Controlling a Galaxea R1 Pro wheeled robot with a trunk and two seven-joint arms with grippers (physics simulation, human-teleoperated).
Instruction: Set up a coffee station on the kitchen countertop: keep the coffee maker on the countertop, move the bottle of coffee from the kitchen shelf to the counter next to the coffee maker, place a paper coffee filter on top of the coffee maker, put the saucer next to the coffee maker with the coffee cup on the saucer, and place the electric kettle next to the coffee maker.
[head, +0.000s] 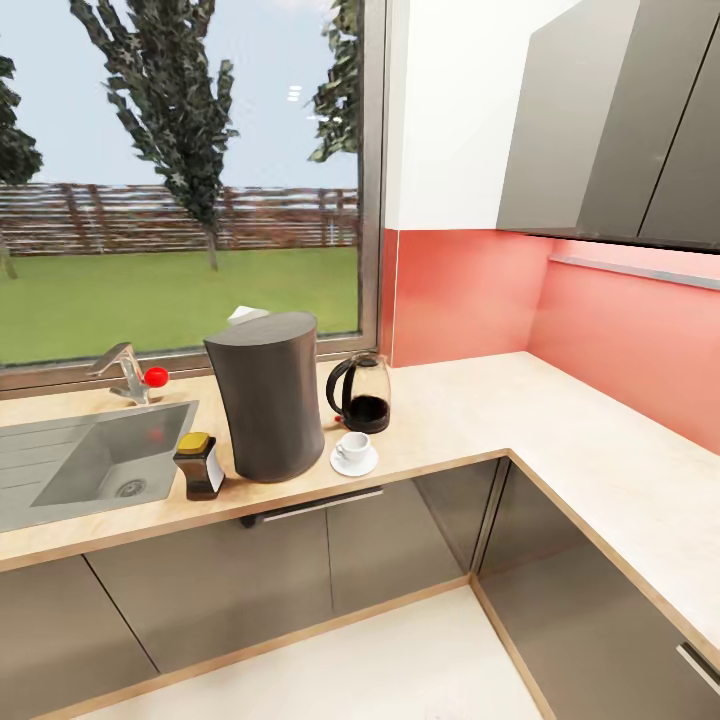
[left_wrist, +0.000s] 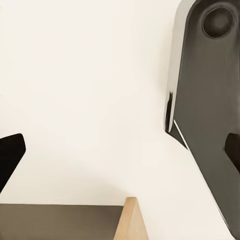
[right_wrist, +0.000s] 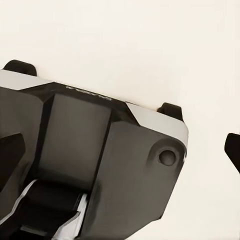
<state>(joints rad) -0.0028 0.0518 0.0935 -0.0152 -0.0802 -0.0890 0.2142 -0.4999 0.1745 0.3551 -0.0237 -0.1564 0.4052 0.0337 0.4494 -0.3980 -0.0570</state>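
Although the coffee maker stands in plain sight on the kitchen countertop, its tall grey body hides most of the paper coffee filter — just a white corner peeks above its far rim, so I cannot tell how the paper sits. Just left of it stands the bottle of coffee, near the counter's front edge beside the sink, whose left part is cut off by the frame. To its right the coffee cup sits on the saucer, and just behind them is the electric kettle, dark liquid low in its glass. A tap with a red knob stands behind the sink under the window; grey wall cabinets hang over the red backsplash. Both wrist views look down on pale floor and the robot's dark base. The left gripper shows only dark fingertips at opposite frame edges — spread wide apart, nothing between. The right gripper shows the same, tips far apart and empty.
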